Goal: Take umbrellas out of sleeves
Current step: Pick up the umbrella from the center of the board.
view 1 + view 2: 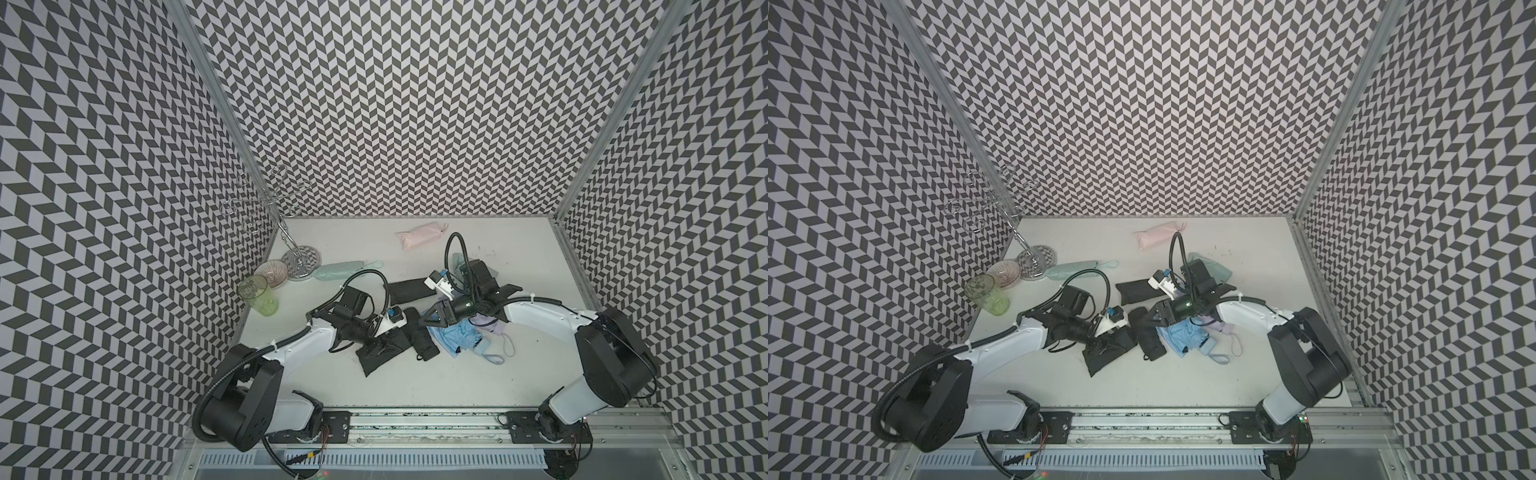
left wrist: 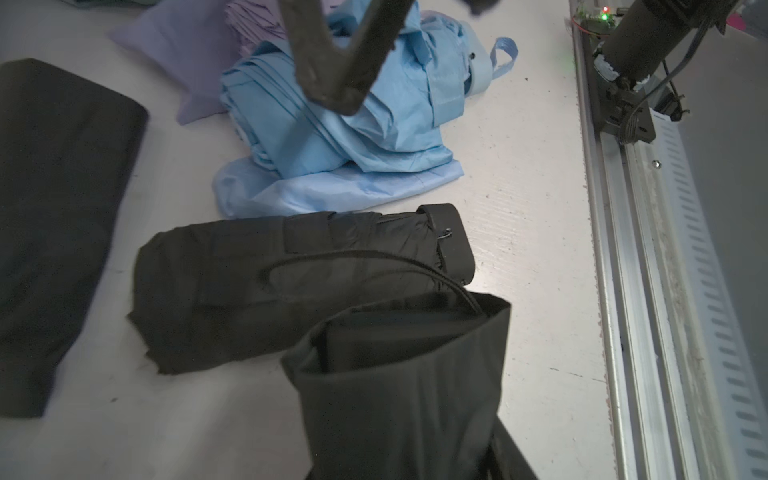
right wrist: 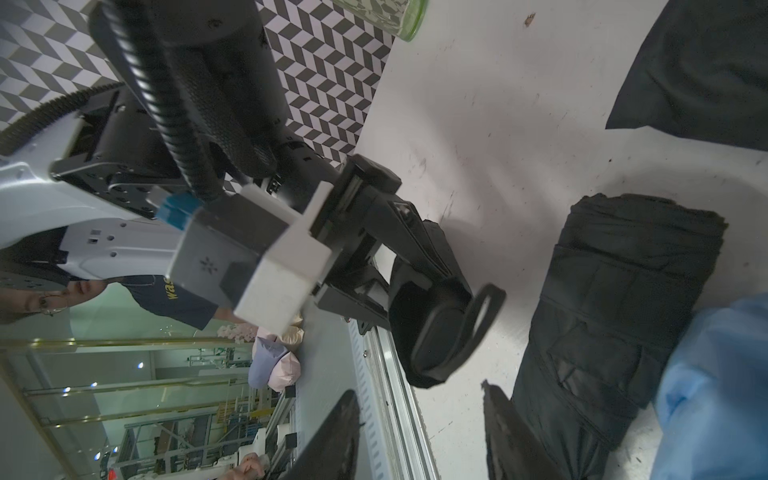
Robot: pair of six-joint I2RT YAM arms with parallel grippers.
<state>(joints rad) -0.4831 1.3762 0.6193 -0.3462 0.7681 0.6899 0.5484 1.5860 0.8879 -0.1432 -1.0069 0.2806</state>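
Note:
My left gripper (image 1: 380, 348) is shut on a black sleeve (image 2: 399, 386) low over the table. A black umbrella sits inside the sleeve, its handle end (image 3: 440, 328) and wrist loop (image 3: 484, 313) showing at the mouth. A bare black umbrella (image 1: 424, 345) lies just right of it. My right gripper (image 3: 415, 399) hovers open and holds nothing, above the gap between that umbrella and the loose light blue umbrella (image 1: 453, 340). A lavender umbrella (image 1: 492, 332) lies behind the blue one. A pink umbrella (image 1: 419, 235) and a mint umbrella (image 1: 338, 270) lie farther back.
A flat black sleeve (image 1: 409, 291) lies mid-table and mint fabric (image 1: 457, 262) shows under the right wrist. At the left stand a green glass (image 1: 257, 295), a pink bowl (image 1: 272, 272) and a chrome rack (image 1: 291, 249). A metal rail (image 1: 415, 419) runs along the front edge.

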